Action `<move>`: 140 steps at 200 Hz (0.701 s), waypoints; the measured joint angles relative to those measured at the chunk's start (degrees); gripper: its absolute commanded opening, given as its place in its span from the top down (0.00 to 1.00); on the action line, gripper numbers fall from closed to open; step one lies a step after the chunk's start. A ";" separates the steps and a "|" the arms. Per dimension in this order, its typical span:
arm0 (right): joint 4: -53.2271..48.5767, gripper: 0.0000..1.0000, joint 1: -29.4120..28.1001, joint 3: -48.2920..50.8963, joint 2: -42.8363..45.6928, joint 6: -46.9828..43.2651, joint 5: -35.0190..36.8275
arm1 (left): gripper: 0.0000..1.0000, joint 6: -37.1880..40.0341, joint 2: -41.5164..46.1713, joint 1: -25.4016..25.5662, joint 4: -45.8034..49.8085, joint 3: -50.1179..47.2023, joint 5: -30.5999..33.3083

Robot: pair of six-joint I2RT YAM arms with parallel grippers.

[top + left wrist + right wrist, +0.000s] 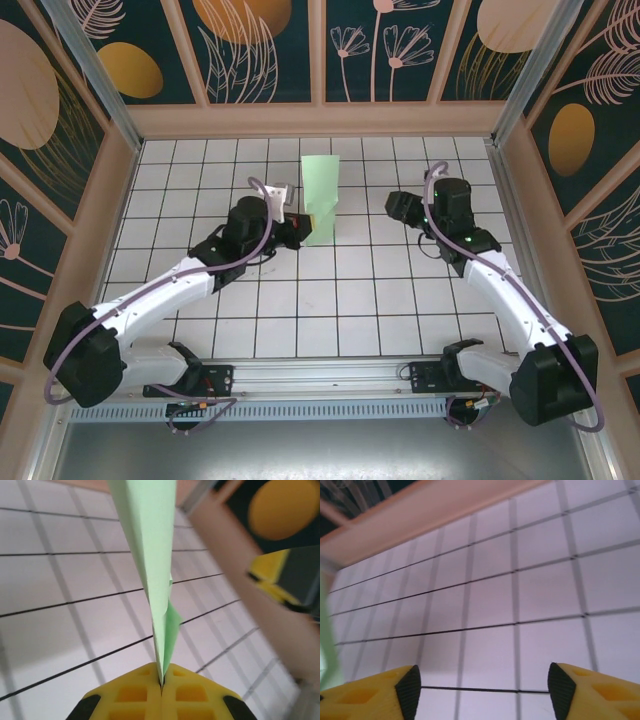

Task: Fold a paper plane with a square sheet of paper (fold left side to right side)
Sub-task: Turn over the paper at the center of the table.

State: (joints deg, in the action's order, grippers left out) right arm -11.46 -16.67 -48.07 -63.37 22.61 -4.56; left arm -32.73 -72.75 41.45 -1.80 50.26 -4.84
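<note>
While the left jaws are clamped on its lower part, the folded mint-green paper (322,185) sits upper centre in the top view, over the tiled worktop (350,300). The right jaws stand apart and empty, right of it.

Bright, even light, soft shadows; wrist views blur toward edges, smearing the paper (326,630).

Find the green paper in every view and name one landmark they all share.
Top external: green paper sits upper centre as a folded strip, its near end at the left hand.
Left wrist: it is seen edge-on, running from top centre down into the shut yellow fingers.
Right wrist: it is a blurred green sliver at the far left edge.
Shared landmark: the white tiled table with black grid lines.
</note>
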 measured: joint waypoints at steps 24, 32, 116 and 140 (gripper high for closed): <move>-2.82 0.23 0.22 1.14 0.79 0.20 6.25 | 1.00 0.81 -4.09 4.76 14.32 6.71 14.03; -3.43 0.23 0.24 1.27 0.81 0.20 7.87 | 1.00 0.50 -6.45 6.40 18.56 9.11 18.23; -6.49 0.21 1.38 2.49 3.74 0.22 14.19 | 0.99 -7.98 -31.89 13.03 47.65 22.01 34.95; -6.56 0.21 1.55 3.10 3.98 0.22 14.01 | 0.93 -8.11 -36.87 13.70 50.29 26.77 34.25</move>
State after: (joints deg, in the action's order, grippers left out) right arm -18.02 -15.11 -44.97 -59.40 22.83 9.45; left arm -40.84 -109.62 55.16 48.49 77.03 29.41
